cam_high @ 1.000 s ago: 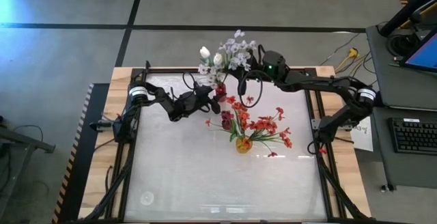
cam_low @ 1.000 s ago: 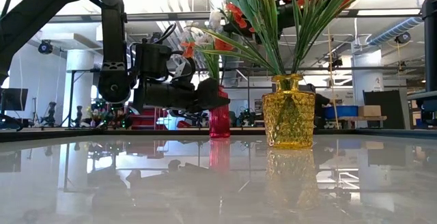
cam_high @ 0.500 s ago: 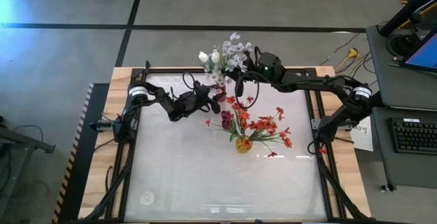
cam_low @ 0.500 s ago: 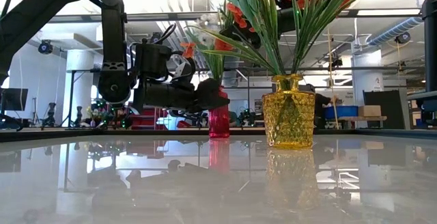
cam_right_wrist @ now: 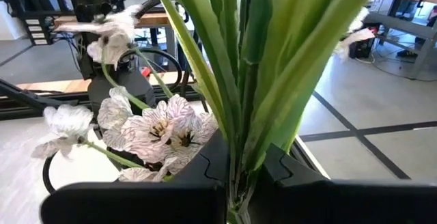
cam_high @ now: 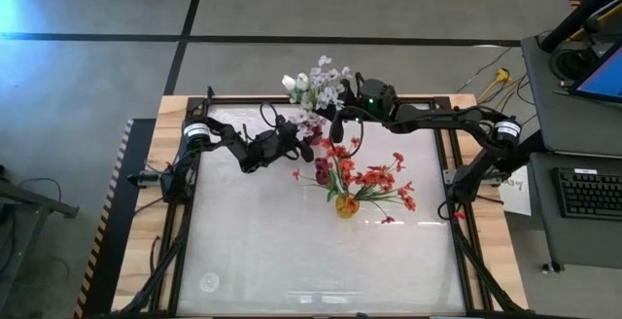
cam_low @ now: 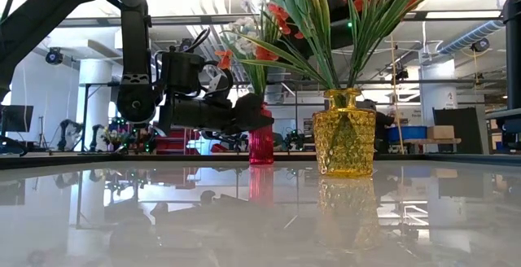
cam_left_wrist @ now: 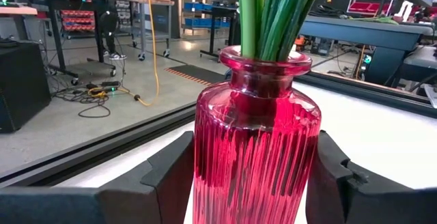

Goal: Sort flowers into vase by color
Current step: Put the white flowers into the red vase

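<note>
The left tool [cam_left_wrist: 249, 176] is gripping the red ribbed vase [cam_left_wrist: 254, 142] near the far edge of the table [cam_high: 292, 251], its two fingers [cam_left_wrist: 171, 169] spread around the glass body and pressing on either side of it, so the jaws are standing fairly wide apart yet closed on the vase. The right tool [cam_right_wrist: 235, 183] is pinching a bundle of green stems [cam_right_wrist: 252, 67] between nearly closed fingers, holding the white flowers [cam_high: 316, 81] above the red vase, with the stems reaching down into its neck in the left wrist view. White veined blossoms [cam_right_wrist: 160, 132] are hanging just beside the right tool's fingers. The yellow vase [cam_high: 347, 205] is standing near the table's middle, well apart from the red one, carrying red-orange flowers [cam_high: 379, 178] and dark red tulips [cam_high: 321, 169] that are fanning outward.
</note>
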